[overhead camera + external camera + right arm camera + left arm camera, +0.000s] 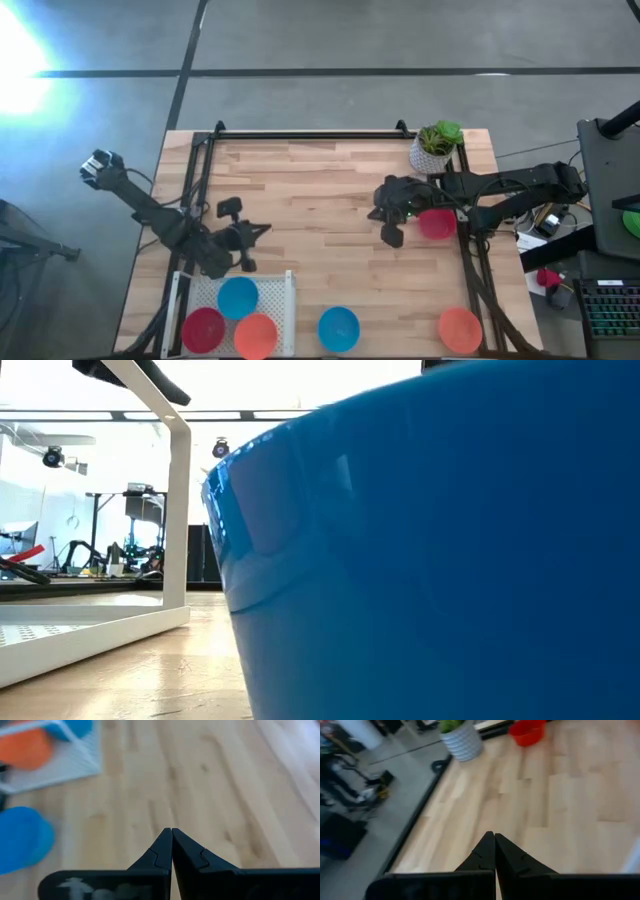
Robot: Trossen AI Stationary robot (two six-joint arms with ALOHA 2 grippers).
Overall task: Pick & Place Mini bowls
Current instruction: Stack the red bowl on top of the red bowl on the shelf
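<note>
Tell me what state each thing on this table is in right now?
Left gripper: shut, empty, above bare wood.
Right gripper: shut, empty, above bare wood.
White rack: holds a blue bowl, a red bowl and an orange bowl.
Loose blue bowl: upright.
Loose orange bowl: upright.
Loose red bowl: beside right arm.
Potted plant: upright.

Blue bowl (pixel 440 550) overfilling the low view, hiding table, red bowl (pixel 437 223) partly under arm
</note>
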